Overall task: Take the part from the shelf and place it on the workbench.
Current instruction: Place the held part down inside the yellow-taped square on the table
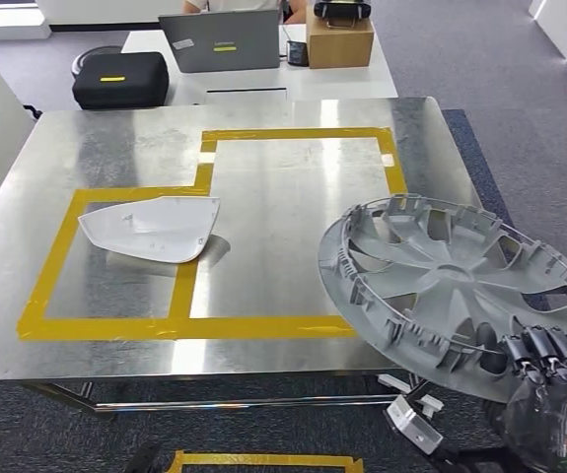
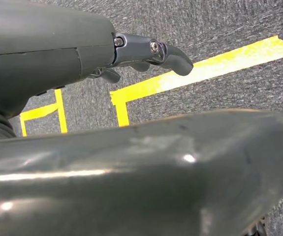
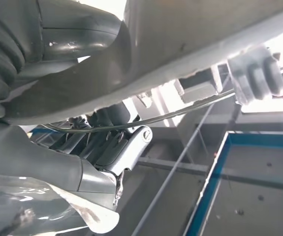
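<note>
**Hubcap gripped at one rim, hanging past the worktop's near right corner**

Because the right hand (image 1: 544, 357) pinches only the near rim of the grey plastic spoked wheel cover (image 1: 451, 286), the wide disc could tip or slip, and its low edge may catch the steel worktop (image 1: 280, 227). The cover extends from the hand over that corner. The left hand (image 2: 147, 54) hangs over the floor, fingers apart and holding nothing.
</note>
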